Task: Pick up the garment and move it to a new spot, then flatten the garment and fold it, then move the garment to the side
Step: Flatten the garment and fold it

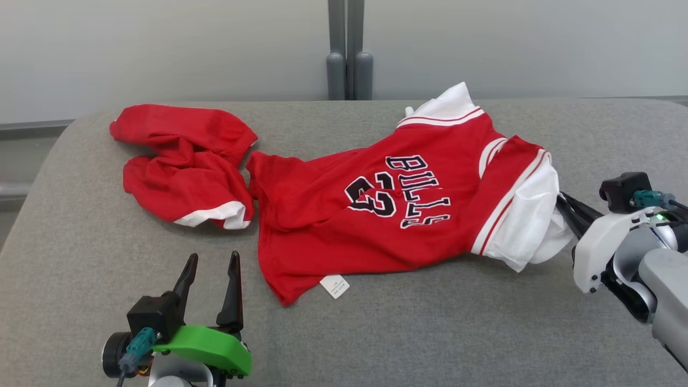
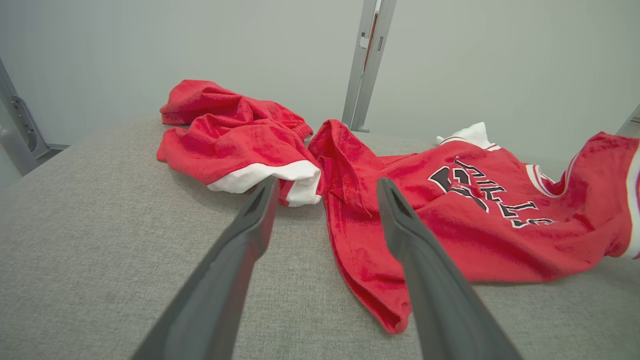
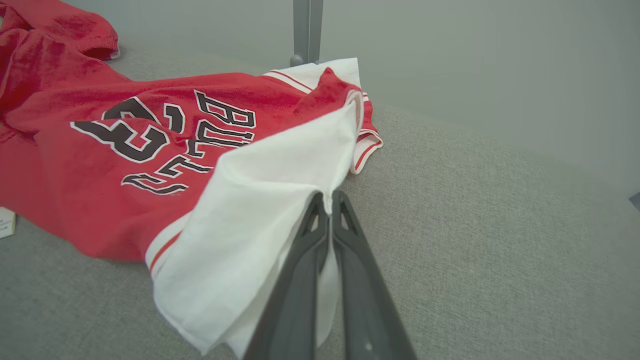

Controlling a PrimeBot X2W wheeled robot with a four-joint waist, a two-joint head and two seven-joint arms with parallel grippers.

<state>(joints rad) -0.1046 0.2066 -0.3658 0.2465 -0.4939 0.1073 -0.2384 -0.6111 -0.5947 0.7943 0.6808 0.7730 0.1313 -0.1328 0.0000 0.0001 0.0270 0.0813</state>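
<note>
Nearest, at the lower left, the left gripper hangs over the bare grey padded surface, its fingers spread wide and holding nothing. Crumpled red shorts lie beyond them. Just right of the fingers is the hem of the red jersey. The jersey stretches left to right, hem left and collar end right, label at its near edge. At its right end, the right gripper has its fingers pinched together on the white sleeve.

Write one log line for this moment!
right gripper: shut on white sleeve | left gripper: open, holding nothing | red jersey: crumpled, unfolded on grey cushion
</note>
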